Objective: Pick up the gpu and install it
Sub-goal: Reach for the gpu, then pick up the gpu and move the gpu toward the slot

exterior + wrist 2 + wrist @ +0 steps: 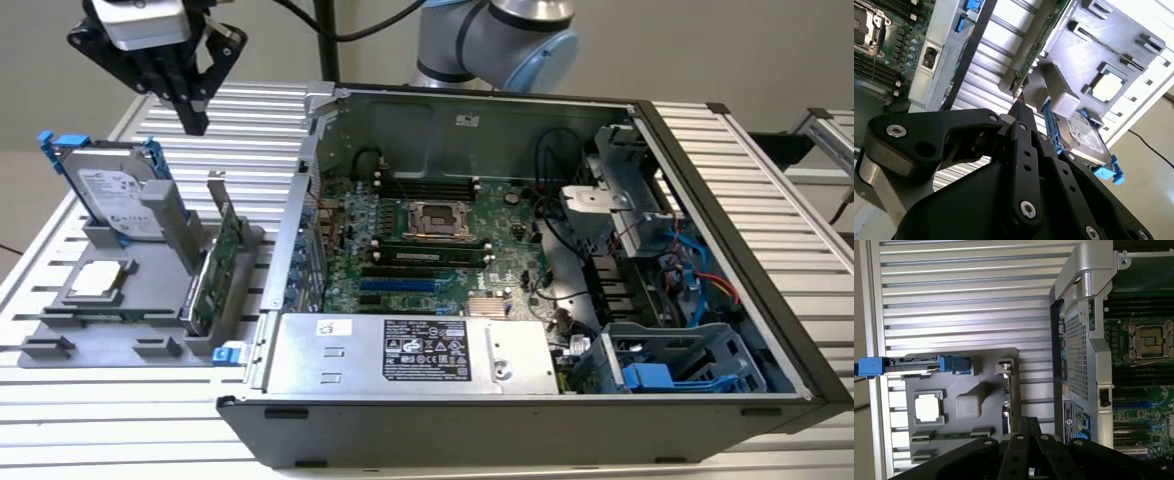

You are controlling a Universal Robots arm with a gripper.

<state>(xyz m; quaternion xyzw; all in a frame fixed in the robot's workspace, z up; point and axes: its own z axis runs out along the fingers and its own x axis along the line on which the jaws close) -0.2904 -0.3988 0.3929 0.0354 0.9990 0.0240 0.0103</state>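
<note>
Tool (196, 124) hangs high over the far corner of the tabletop (80, 420) on the exterior view's left. Its fingers are pressed together and grip nothing. We see the gpu (211, 268) standing on edge in the grey fixture (140, 290), silver bracket up and well below the tool, with open air between them. On one side of the card is the upright hard drive (114, 195) in its blue frame, with a grey post just beside the card. On the other side is a narrow strip of bare slats, then the outer wall of the computer case (441, 130). That leaves the room above the card free and the room to either side tight. In the first wrist view the gpu (1008, 395) is edge-on, a thin line. The tool (1027, 421) overlaps its near end, so we can't make out that end of the card. In the second wrist view the tool (1021, 111) and its black linkage cover the fixture's near part, and we see the gpu (1029, 65) as a green edge beyond the tips. The case lies open with the motherboard (427, 240) exposed, its blue slots beside the power supply (400, 350). The card's faces are too foreshortened for us to read, and the arm (501, 35) behind the case is cut off at the frame edge.
</note>
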